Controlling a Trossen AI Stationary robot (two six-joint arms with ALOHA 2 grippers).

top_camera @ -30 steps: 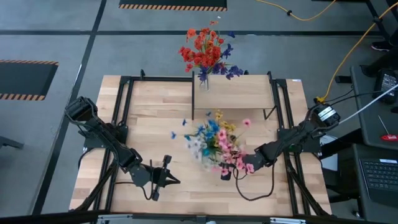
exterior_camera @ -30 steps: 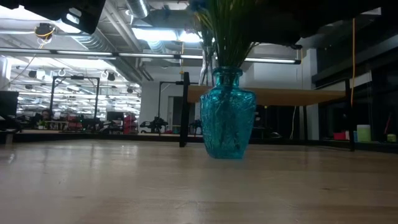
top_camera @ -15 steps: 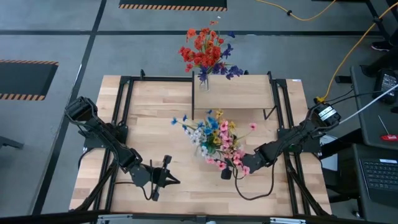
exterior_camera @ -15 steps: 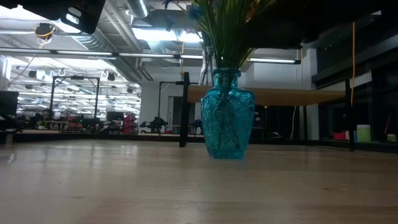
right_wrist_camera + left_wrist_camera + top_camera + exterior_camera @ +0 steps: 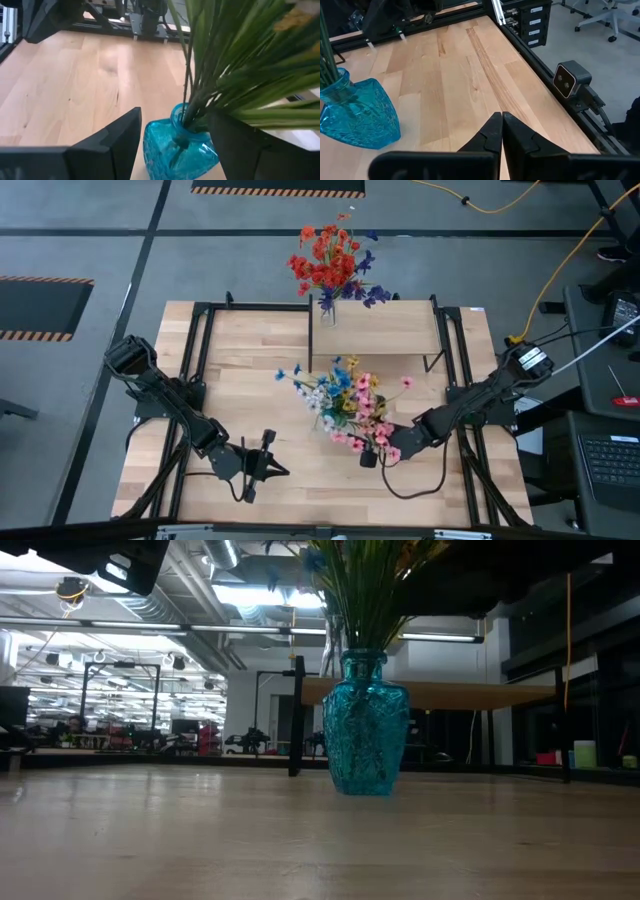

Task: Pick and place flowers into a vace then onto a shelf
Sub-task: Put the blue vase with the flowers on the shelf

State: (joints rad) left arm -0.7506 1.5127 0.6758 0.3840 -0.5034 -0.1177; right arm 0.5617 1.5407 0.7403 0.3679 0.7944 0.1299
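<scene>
A blue glass vase (image 5: 366, 725) stands upright on its base on the tabletop, left of my right gripper. Mixed flowers (image 5: 345, 402) stand in it, their green stalks (image 5: 225, 60) bundled in its neck. My right gripper (image 5: 378, 456) is open and hovers just to the near right of the vase (image 5: 177, 145), higher than its neck; the fingers frame it in the wrist view. My left gripper (image 5: 285, 470) is shut near the table's front edge with nothing in it; the vase (image 5: 357, 117) stands off to its side. The shelf (image 5: 390, 330) stands at the far edge.
On the shelf's left end stands a clear vase (image 5: 327, 308) with red and blue flowers (image 5: 328, 260). Black frame rails (image 5: 195, 360) run along both table sides, and the shelf's black legs (image 5: 296, 715) stand behind the blue vase. A small camera (image 5: 571, 80) sits at the near edge.
The bouquet was swaying a second ago and has come to rest, its blooms spread toward the far left. The blue vase has stayed upright on the table. My right gripper has stayed open beside it.
</scene>
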